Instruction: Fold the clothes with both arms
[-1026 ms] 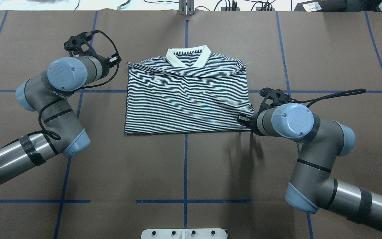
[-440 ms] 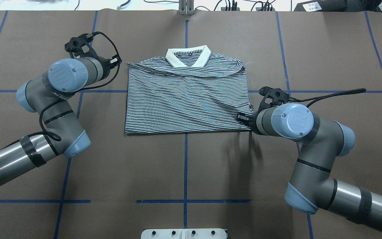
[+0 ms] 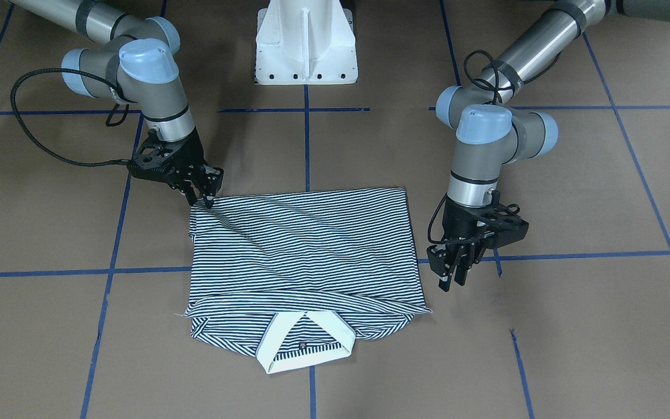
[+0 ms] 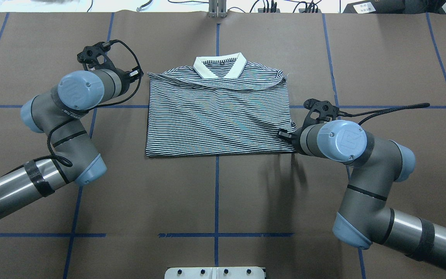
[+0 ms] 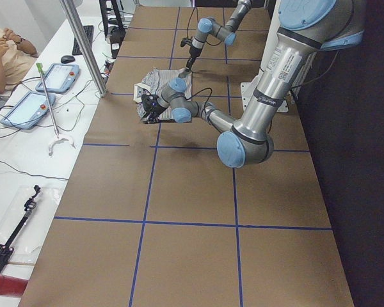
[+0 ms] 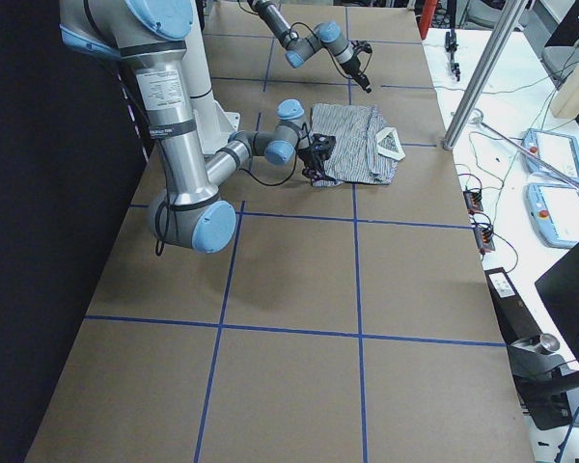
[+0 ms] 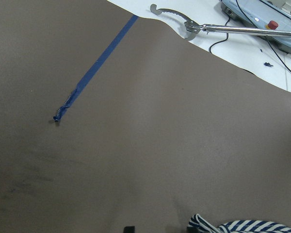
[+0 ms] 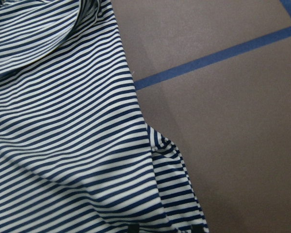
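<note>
- So, the table (image 4: 381, 58) carries it all. The shirt (image 4: 215, 116) lies flat at the table's middle, folded to a tidy rectangle, with its collar (image 4: 220, 66) at the edge farthest from my base.
- No sleeve sticks out, so I judge the side folds done. The step in hand looks like setting up the next fold, one end of the shirt over the other. The task seems well past halfway.
- My right gripper (image 3: 206, 198) stands tip-down on the shirt's near corner (image 3: 201, 212) on my right side. My wrist view shows its fingers a little apart with striped cloth across the gap. I cannot tell whether they truly pinch it.
- My left gripper (image 3: 451, 279) points down just beside the shirt's left edge, toward the collar end, apart from the cloth. Its fingers stand narrow with nothing between them.
- Next, both grippers need a firm hold on matching corners so the two rise together. Lifting one alone would probably skew the fold.
- Against a second ago, little differs. The shirt has not shifted. My right gripper has crept a touch along the edge toward the collar, and my left arm has edged a shade nearer the shirt.
</note>
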You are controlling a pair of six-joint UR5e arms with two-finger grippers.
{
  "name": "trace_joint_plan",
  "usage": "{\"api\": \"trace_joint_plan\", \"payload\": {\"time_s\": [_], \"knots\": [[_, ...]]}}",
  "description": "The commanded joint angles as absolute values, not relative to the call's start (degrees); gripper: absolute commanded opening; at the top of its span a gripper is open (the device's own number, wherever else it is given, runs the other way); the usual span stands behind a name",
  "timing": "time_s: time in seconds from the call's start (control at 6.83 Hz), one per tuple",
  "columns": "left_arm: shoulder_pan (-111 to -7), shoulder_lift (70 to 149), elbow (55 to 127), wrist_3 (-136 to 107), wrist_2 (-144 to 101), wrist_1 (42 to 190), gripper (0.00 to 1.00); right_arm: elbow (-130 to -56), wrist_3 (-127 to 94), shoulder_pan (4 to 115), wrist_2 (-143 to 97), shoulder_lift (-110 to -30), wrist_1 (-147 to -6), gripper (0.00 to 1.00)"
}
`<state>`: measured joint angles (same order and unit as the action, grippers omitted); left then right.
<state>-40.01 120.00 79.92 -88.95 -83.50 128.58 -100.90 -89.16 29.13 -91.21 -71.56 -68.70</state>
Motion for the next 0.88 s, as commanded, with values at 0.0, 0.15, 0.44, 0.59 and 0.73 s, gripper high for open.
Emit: {"api": "trace_joint_plan", "payload": {"time_s": [0.0, 0.15, 0.44, 0.59, 0.73], "knots": [[-39.9, 120.0, 79.7, -88.9, -83.6, 128.7, 0.47, -100.8, -89.1, 29.1, -89.6, -71.5, -68.7, 0.47], [-39.9, 120.0, 79.7, -88.9, -83.5, 128.7, 0.47, -100.5, -89.1, 29.1, -89.6, -71.7, -68.7, 0.47], [-39.8, 119.9, 79.7, -88.9, -83.5, 128.7, 0.47, -100.2, -89.1, 29.1, -89.0, -72.0, -68.7, 0.46], [-39.8, 120.0, 79.7, -88.9, -83.5, 128.7, 0.47, -100.2, -89.1, 29.0, -88.3, -71.8, -68.8, 0.37], [-39.8, 120.0, 79.7, -88.9, -83.5, 128.7, 0.47, -100.2, -89.2, 29.0, -88.3, -71.6, -68.9, 0.00]]}}
